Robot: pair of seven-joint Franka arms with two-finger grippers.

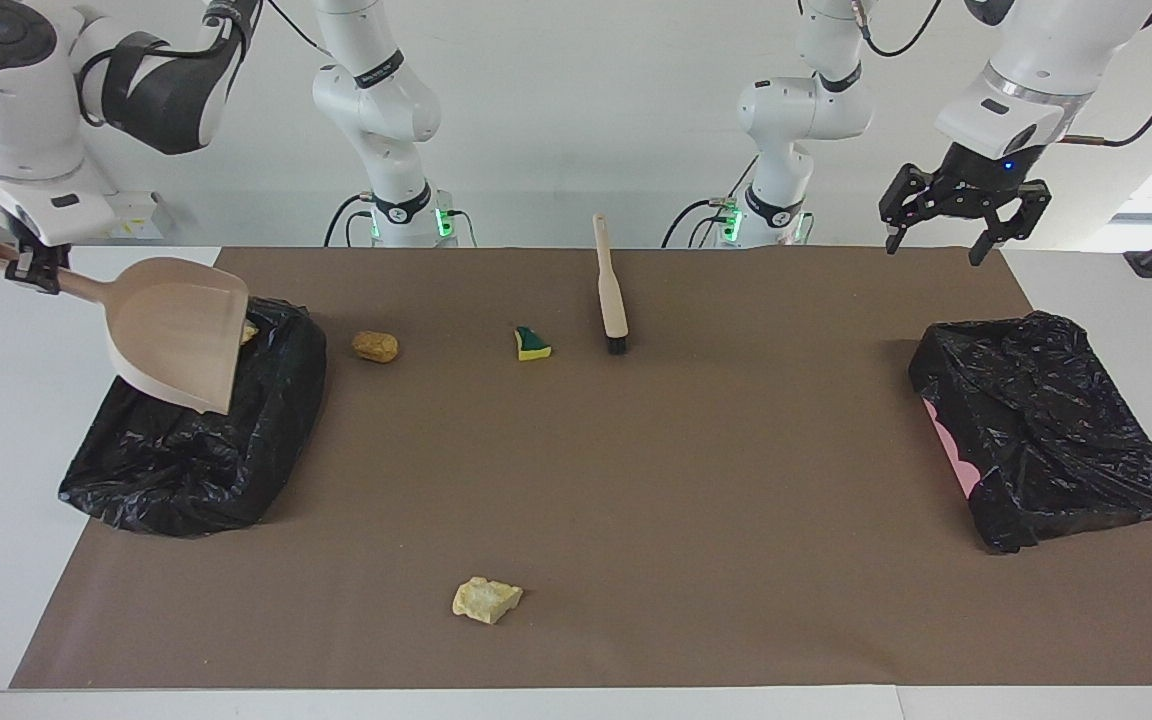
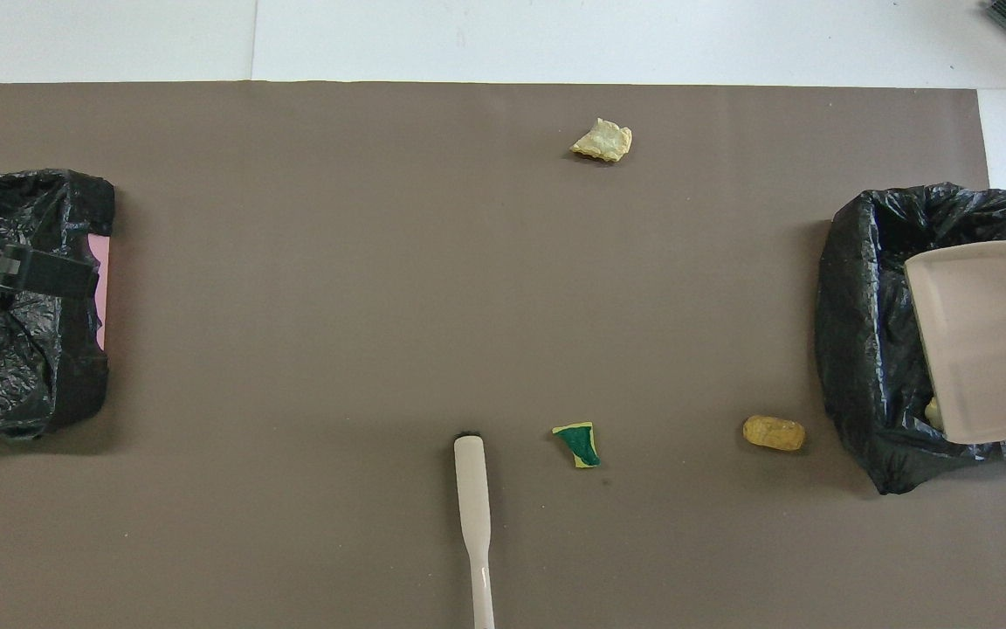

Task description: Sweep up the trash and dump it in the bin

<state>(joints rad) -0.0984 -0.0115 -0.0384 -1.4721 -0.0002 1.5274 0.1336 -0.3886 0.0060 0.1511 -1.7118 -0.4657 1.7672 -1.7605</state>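
Our right tool [image 1: 18, 268], clenched on the beige plastic dustpan [image 1: 179, 340], should level it above the black-lined bin [image 1: 186, 460] at the surface's edge; left tool [image 1: 954, 222] waits released.

A beige black-bristled brush [image 1: 611, 290] lies on the brown mat [image 1: 636, 480], and a second black-bagged bin [image 1: 1041, 425] sits at the left arm's end.

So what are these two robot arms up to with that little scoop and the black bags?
They are clearing scraps off the table. The right gripper holds the dustpan by its handle over the black-lined bin. Three scraps lie on the mat: a brown nugget, a green-and-yellow sponge piece and a beige chunk. The brush lies unheld. The left gripper hangs open and waits.
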